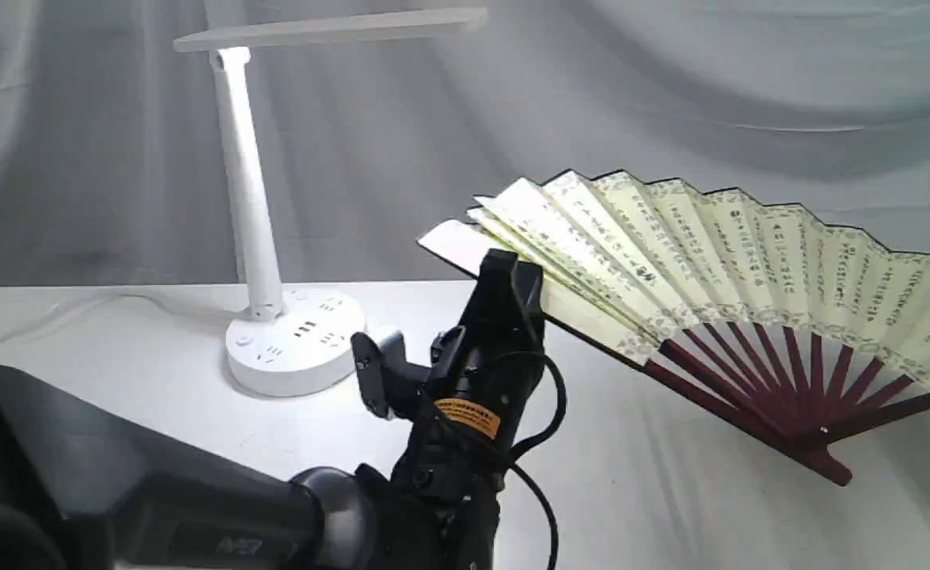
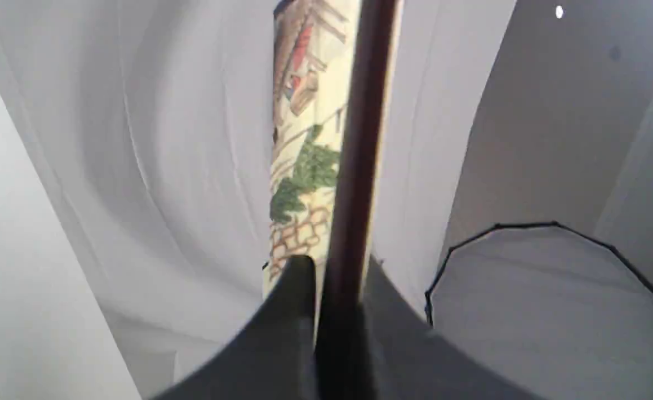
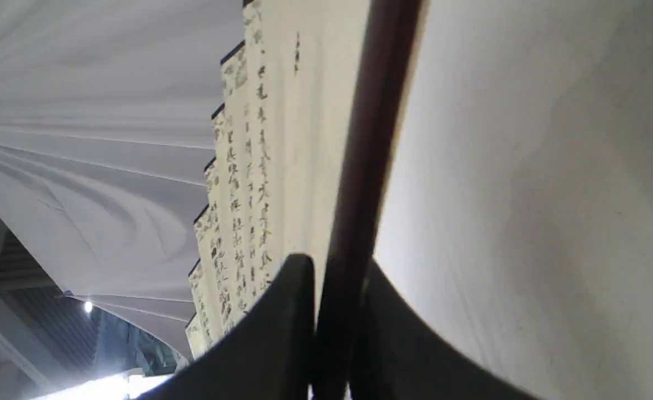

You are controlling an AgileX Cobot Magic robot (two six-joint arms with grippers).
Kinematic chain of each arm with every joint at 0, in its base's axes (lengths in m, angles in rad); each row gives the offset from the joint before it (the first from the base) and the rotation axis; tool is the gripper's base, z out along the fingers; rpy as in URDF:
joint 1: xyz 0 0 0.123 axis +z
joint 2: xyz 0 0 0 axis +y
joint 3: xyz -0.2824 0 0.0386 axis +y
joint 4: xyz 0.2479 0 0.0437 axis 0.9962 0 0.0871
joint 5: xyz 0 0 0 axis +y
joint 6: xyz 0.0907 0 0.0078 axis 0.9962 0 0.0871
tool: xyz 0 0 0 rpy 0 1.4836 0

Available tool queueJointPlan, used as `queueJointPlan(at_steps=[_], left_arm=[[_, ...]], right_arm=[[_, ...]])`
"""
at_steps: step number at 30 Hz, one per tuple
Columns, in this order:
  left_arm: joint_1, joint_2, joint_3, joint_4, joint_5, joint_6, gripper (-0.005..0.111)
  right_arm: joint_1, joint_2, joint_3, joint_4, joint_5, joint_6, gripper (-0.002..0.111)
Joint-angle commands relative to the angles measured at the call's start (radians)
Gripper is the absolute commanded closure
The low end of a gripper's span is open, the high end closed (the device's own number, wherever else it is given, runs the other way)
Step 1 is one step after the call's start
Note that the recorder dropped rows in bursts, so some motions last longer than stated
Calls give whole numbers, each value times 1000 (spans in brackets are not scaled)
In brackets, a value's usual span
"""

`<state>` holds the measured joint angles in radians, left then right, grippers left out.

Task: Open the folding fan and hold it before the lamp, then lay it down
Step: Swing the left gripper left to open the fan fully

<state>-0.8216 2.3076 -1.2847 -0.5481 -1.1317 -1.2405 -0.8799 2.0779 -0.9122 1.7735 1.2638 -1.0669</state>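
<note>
Here the folding fan (image 1: pixel 718 253) spreads between left claw (image 1: pixel 512 267) and right claw (image 3: pixel 340 269).

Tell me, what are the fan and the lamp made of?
The folding fan looks like cream paper: thin, creased into sharp pleats, printed with black writing. Its ribs look like wood with a smooth dark maroon finish, though I can't be sure. The lamp looks like smooth white plastic, with moulded sockets in its base.
</note>
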Motion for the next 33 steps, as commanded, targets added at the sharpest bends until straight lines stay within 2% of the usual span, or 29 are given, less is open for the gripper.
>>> queueJointPlan(at_steps=[1,5,10,14,25,33], left_arm=[[-17,-16,-12,-170,-89,24,107],[-44,-16,-12,-271,-89,108,107],[-55,-16,-12,-288,-89,122,107],[-80,-16,-12,-400,-89,150,107],[-144,-16,-12,-490,-89,150,107],[-148,-16,-12,-526,-89,141,107]], right_arm=[[-14,-8,8,-29,-43,-65,108],[-16,-8,8,-29,-43,-65,108],[-16,-8,8,-29,-43,-68,108],[-16,-8,8,-29,-43,-66,108],[-16,-8,8,-29,-43,-58,108],[-16,-8,8,-29,-43,-58,108]])
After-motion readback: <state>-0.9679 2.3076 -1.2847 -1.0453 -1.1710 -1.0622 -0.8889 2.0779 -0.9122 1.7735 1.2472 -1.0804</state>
